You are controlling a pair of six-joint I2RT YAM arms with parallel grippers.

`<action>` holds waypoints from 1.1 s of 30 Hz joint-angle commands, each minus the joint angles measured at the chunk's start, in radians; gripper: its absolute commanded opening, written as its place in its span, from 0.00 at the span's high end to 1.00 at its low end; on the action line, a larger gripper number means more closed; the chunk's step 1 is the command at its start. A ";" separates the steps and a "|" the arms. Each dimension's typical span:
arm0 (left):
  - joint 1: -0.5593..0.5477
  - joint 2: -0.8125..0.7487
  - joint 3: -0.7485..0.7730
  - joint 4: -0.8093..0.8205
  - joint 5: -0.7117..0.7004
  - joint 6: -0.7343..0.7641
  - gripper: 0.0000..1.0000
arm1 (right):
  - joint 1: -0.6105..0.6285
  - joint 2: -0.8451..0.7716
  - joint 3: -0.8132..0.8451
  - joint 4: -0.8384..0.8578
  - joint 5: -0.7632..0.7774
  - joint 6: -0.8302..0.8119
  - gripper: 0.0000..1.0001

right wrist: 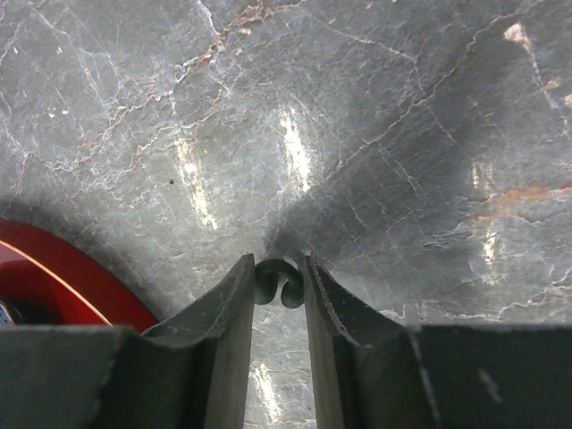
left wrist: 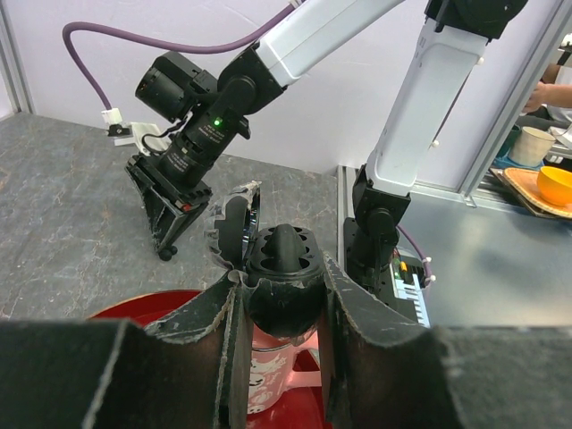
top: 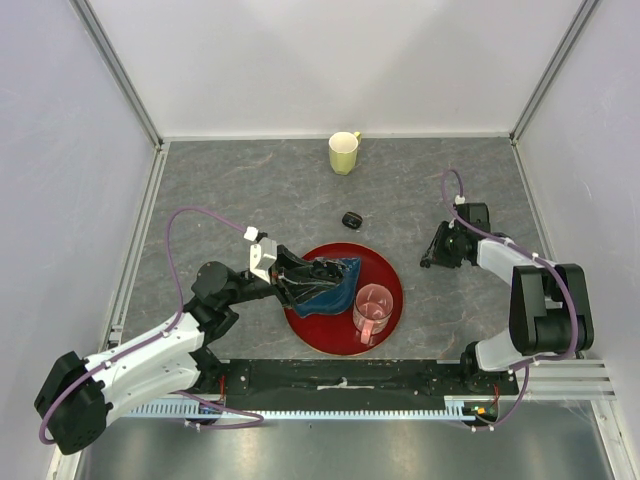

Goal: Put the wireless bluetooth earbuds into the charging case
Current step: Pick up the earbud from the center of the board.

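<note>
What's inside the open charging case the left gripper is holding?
The charging case in the left gripper shows a black scalloped insert with a central ridge. Whether it is filled is unclear; the fingers cover its lower half.

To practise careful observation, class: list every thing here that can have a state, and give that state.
left claw: shut on the charging case
charging case: lid open, held off the table
right claw: shut on an earbud
earbud: pinched between the fingertips
black case: looks closed, lying on the table
pink cup: upright on the red plate
yellow mug: upright
</note>
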 commanded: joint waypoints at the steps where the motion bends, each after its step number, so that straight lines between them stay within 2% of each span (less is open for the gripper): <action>1: -0.003 0.002 0.001 0.029 -0.012 -0.029 0.98 | 0.010 -0.043 -0.024 -0.045 0.005 -0.003 0.65; 16: -0.002 0.002 -0.005 0.029 -0.017 -0.047 0.98 | 0.016 -0.081 -0.064 -0.026 -0.042 0.003 0.67; 23: -0.003 0.002 -0.006 0.029 -0.020 -0.046 0.98 | 0.016 -0.115 -0.079 -0.026 -0.064 0.012 0.73; 33: -0.003 0.006 -0.011 0.030 -0.020 -0.053 0.97 | 0.027 -0.156 -0.111 -0.026 -0.088 0.022 0.74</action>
